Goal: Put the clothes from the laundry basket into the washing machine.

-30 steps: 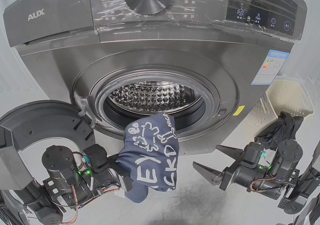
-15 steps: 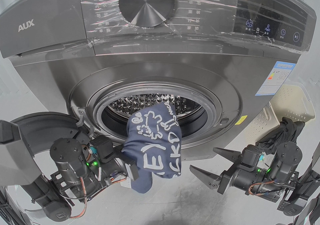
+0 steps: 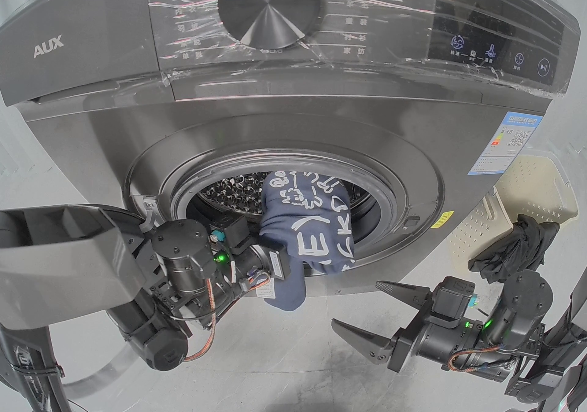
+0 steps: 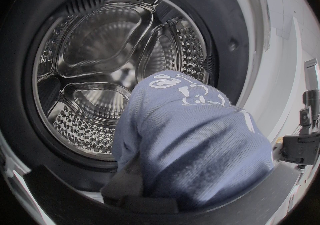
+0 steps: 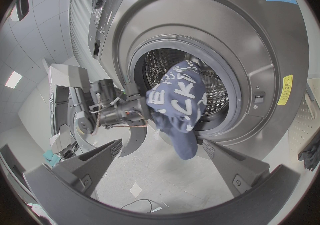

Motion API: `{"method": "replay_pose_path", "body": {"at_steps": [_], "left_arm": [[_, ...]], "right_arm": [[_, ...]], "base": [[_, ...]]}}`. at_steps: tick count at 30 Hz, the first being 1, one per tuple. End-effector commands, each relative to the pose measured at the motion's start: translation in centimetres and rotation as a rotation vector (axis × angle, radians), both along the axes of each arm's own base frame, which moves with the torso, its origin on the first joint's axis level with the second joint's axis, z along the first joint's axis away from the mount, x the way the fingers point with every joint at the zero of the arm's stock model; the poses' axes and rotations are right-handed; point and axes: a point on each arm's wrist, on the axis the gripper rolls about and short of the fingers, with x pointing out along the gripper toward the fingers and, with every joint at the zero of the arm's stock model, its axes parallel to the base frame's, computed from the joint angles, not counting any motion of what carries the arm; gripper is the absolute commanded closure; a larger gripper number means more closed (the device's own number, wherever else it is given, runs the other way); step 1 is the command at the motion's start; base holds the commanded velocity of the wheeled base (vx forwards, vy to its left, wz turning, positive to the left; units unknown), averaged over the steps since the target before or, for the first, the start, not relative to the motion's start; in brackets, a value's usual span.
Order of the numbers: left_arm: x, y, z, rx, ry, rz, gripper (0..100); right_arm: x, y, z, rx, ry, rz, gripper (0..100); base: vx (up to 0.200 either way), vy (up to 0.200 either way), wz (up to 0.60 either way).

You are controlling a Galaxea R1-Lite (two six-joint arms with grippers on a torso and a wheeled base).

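Snagging is the main risk here. The navy garment (image 3: 312,224) is bunched over the left gripper (image 3: 287,251), whose fingers look clamped on the cloth, though the fabric hides most of them. The bundle sits at the mouth of the washing machine (image 3: 293,120). Its upper part is just inside the opening, in front of the drum (image 4: 100,52). Its lower tail hangs outside, over the lip at about 6 o'clock of the round opening.

If the grip were let go from here, I judge the hanging weight could pull the whole piece back over the lip and onto the floor. If the arm pushes deeper, the tail may drag on the dark door seal (image 4: 30,129) and lie across it, where the door could later trap it. Cloth wrapped around the fingers may also cling when they part.

The right gripper (image 3: 354,304) hangs low at about 5 o'clock of the opening, with its fingers spread wide and holding nothing. The laundry basket (image 3: 538,187) stands at about 3 o'clock of the machine, with dark clothes (image 3: 513,248) draped over its rim and not yet loaded.
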Motion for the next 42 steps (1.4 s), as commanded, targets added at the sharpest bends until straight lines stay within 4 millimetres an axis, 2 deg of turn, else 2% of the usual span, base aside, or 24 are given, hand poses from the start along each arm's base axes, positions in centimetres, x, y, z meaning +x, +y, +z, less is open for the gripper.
{"method": "replay_pose_path", "body": {"at_steps": [1, 9, 16, 23, 26, 34, 35, 42], "left_arm": [[2.9, -1.0, -2.5, 0.011, 0.016, 0.024, 100], [5.7, -2.4, -3.0, -0.001, 0.003, 0.034, 100], [8.1, -1.7, -3.2, 0.039, 0.054, 0.079, 100], [9.0, -2.1, -3.1, 0.090, 0.131, 0.082, 100], [10.2, -2.7, -2.3, 0.089, 0.130, 0.084, 100], [12.2, -3.4, -2.2, 0.108, 0.163, 0.096, 100], [13.9, -3.3, -2.1, 0.088, 0.142, 0.130, 100], [17.2, -2.0, -1.9, 0.057, 0.104, 0.226, 100]], "right_arm": [[0.1, 0.5, 0.5, 0.023, -0.021, 0.008, 0], [0.0, 0.5, 0.4, 0.020, -0.016, 0.012, 0], [-0.2, 0.6, 0.3, 0.015, -0.009, 0.023, 0], [-0.6, 1.1, 0.1, 0.023, 0.009, 0.029, 0], [-0.7, 1.1, 0.1, 0.023, 0.009, 0.032, 0], [-0.6, 1.3, -0.2, 0.012, 0.020, 0.031, 0], [-0.6, 1.2, -0.3, 0.011, 0.021, 0.031, 0], [-0.6, 1.2, -0.2, 0.015, 0.018, 0.031, 0]], "base": [[0.000, 0.000, 0.00], [0.000, 0.000, 0.00], [0.000, 0.000, 0.00], [0.000, 0.000, 0.00], [0.000, 0.000, 0.00], [0.000, 0.000, 0.00], [0.000, 0.000, 0.00], [0.000, 0.000, 0.00]]}}
